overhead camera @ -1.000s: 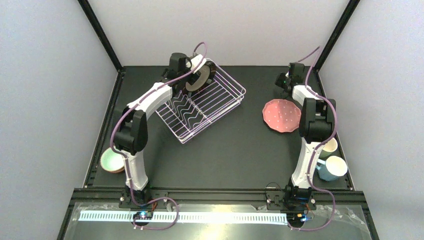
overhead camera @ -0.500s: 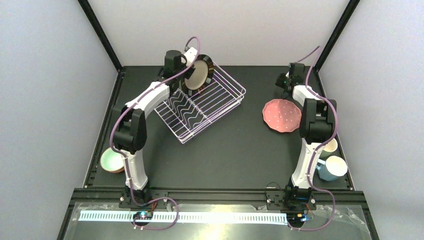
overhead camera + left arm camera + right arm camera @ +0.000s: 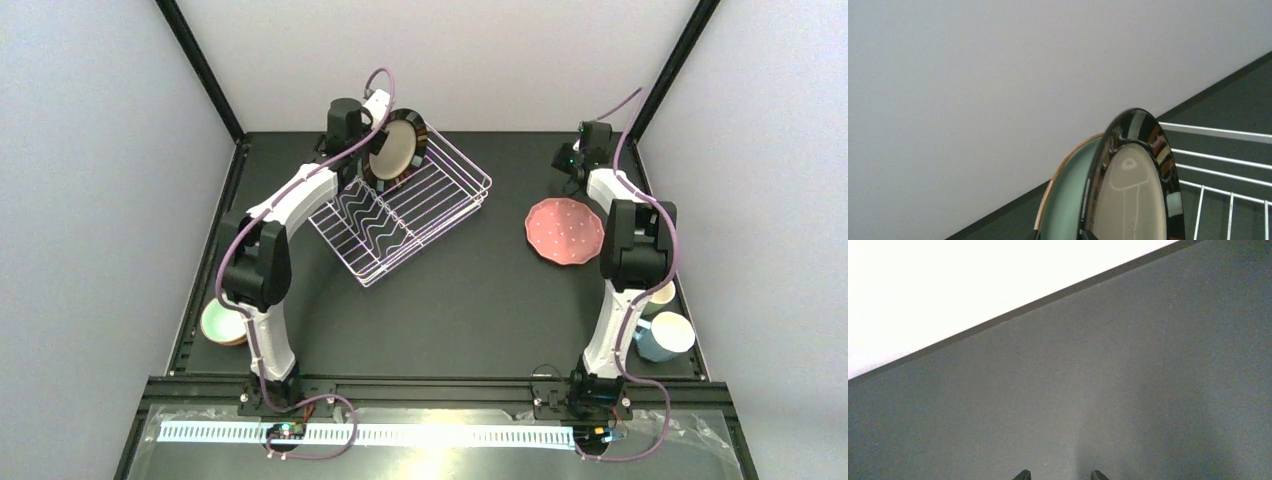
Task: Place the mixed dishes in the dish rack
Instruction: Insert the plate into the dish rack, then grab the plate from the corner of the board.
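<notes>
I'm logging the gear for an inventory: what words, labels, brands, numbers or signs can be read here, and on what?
None can be read. The dark-rimmed cream-centred plate, the white wire dish rack and the pink speckled plate show no lettering. The white strip at the near edge shows only fine tick marks, too small to read as figures.

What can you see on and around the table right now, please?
dish rack: one, white wire, far left of centre
dark-rimmed plate: one, cream-centred, on edge at the rack's far corner
pink plate: one, speckled, flat, right of the rack
bowl: one, mint, near left
light blue mug: one, near right
pale green mug: one, behind it
table: one, black
left gripper: at the dark-rimmed plate
right gripper: open, empty
</notes>
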Robot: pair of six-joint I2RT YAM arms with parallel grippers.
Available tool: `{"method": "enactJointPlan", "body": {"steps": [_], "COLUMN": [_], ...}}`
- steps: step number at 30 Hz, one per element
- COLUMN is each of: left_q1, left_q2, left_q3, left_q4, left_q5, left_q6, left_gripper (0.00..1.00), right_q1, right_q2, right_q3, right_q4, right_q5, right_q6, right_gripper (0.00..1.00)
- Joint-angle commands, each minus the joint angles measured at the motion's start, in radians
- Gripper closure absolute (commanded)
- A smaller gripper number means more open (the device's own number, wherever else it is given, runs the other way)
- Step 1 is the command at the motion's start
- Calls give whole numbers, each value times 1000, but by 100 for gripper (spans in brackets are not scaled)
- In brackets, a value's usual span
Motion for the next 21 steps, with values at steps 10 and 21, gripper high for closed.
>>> {"method": "enactJointPlan", "body": {"steps": [10,21], "left_q1": [7,-145], "left_q2": [-198,-301], "left_q3": [10,44], "left_q4": [5,-218], "left_q5": [-102,36], "left_q6": [-145,-587], "left_gripper": [48,42], "right_q1": [6,5], "right_q2": [-68,-134], "right_q3": [22,148], "right_q4": [-80,-334], "right_q5": [41,111], "right_q6": [-1,6], "right_gripper": [31,31]}}
